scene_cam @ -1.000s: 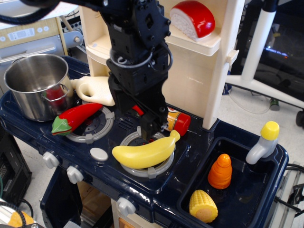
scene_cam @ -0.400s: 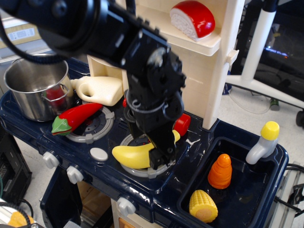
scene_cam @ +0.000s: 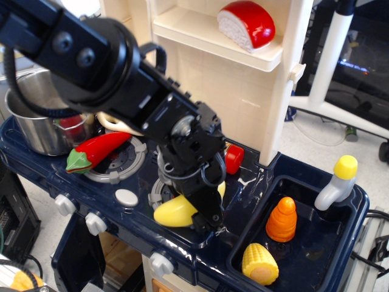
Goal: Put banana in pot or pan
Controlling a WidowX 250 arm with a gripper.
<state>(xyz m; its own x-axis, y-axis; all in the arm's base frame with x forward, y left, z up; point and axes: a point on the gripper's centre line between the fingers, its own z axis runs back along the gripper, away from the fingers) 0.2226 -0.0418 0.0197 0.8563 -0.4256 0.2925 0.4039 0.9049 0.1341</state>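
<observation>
We see that the black robot gripper (scene_cam: 203,214) has come down lower than it was a moment ago and now sits right on top of the smooth, curved yellow plastic banana (scene_cam: 173,213), covering its right half. The banana itself has shifted — its visible end now lies nearer the front edge of the dark blue toy stove top (scene_cam: 36,167), where a second back it lay squarely across the right burner ring. Whether the jaws are spread or already pinching the fruit we cannot tell; the arm's body hides the fingertips. We judge the grasp is under way but not proven, and the carry is yet to come, since the shiny round stainless-steel pot (scene_cam: 30,125) stands well apart at the far left corner, partly behind the arm.

Counting what shows: one banana, one steel pot, one glossy red chilli pepper with a green stem (scene_cam: 97,150), one red ketchup bottle (scene_cam: 232,158) mostly hidden, one bumpy yellow corn cob (scene_cam: 259,263), one orange ridged carrot (scene_cam: 281,220), one red-rinded cheese wedge (scene_cam: 248,23) on the shelf — and three grey stove knobs along the front.
</observation>
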